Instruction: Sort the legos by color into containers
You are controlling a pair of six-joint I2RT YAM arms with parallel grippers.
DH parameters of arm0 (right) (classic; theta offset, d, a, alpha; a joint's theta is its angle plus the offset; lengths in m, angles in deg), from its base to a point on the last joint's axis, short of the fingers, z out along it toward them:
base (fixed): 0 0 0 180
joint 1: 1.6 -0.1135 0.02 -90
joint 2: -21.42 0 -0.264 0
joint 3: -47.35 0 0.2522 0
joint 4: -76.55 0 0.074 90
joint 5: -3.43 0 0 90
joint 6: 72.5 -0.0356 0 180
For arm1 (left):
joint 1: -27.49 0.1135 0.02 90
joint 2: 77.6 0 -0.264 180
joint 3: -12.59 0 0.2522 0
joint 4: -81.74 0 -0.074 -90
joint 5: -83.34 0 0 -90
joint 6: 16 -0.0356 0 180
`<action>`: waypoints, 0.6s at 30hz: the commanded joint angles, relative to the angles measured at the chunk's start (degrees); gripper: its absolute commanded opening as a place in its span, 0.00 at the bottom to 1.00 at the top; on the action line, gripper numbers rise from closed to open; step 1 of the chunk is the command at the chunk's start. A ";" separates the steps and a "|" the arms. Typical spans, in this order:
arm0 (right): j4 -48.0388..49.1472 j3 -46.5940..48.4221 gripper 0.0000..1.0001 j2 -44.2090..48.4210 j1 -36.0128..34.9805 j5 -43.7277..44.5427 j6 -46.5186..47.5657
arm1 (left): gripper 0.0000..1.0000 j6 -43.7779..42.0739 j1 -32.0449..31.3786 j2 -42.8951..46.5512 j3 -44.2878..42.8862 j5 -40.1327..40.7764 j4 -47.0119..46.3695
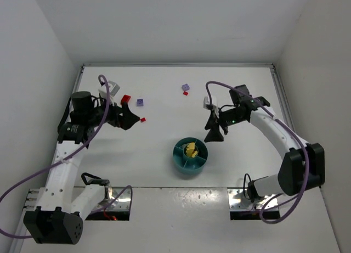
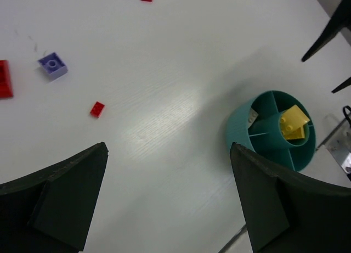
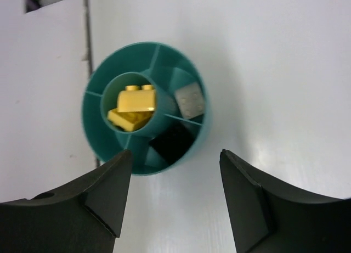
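The round teal dish (image 1: pixel 189 169) stands near the table's middle. In the right wrist view the dish (image 3: pixel 88 127) holds yellow legos (image 3: pixel 134 107) in its centre well, a pale tan lego (image 3: pixel 189 102) in one wedge and a black lego (image 3: pixel 173 143) in the wedge beside it. My right gripper (image 1: pixel 215 133) (image 3: pixel 175 152) hangs open and empty just beyond the dish's far rim. To the left, my left gripper (image 1: pixel 130 118) (image 2: pixel 169 149) is wide open over bare table. Near it lie a small red lego (image 1: pixel 143 120) (image 2: pixel 97 108), a purple lego (image 1: pixel 140 102) (image 2: pixel 53 65) and a bigger red lego (image 1: pixel 126 99).
Farther back lie another purple lego (image 1: pixel 186 88) and a small red lego (image 1: pixel 186 93). White walls close the table on the left, right and far sides. Two metal base plates (image 1: pixel 109 201) (image 1: pixel 244 201) sit at the near edge.
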State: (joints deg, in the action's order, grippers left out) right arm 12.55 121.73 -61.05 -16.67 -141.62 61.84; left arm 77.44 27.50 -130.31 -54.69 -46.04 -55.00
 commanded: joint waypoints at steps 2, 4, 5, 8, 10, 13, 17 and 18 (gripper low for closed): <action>13.49 -1.03 0.65 4.25 0.30 12.40 -16.99 | 1.00 0.15 0.78 1.82 0.17 11.14 -1.11; 14.02 -0.51 0.65 4.78 0.30 17.33 -20.33 | 1.00 0.16 0.78 1.30 -0.62 16.86 -0.32; 14.64 -0.50 0.65 5.74 0.30 20.04 -21.30 | 1.00 -0.45 0.78 0.60 -1.32 18.70 -0.32; 16.31 -2.52 0.67 7.51 0.30 25.66 -24.82 | 1.00 0.25 0.78 -2.12 -2.55 27.40 -0.32; 16.31 -2.52 0.68 8.12 0.30 28.40 -26.22 | 1.00 -1.15 0.78 -4.67 -3.78 31.80 1.34; 16.83 -3.14 0.68 8.12 0.83 34.37 -28.16 | 1.00 -2.39 0.78 -10.74 -6.86 35.58 3.28; 18.06 -4.98 0.68 6.89 1.36 35.89 -30.62 | 1.00 -3.79 0.78 -15.93 -9.23 38.85 3.29; 18.77 -5.51 0.68 6.89 1.36 35.89 -30.63 | 1.00 -3.79 0.78 -17.15 -9.24 39.63 2.68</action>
State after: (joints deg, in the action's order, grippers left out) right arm 28.26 117.36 -54.39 -15.75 -109.27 34.74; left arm 74.77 27.57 -146.33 -61.25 -11.57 -52.71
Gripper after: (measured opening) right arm 0.677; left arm 0.995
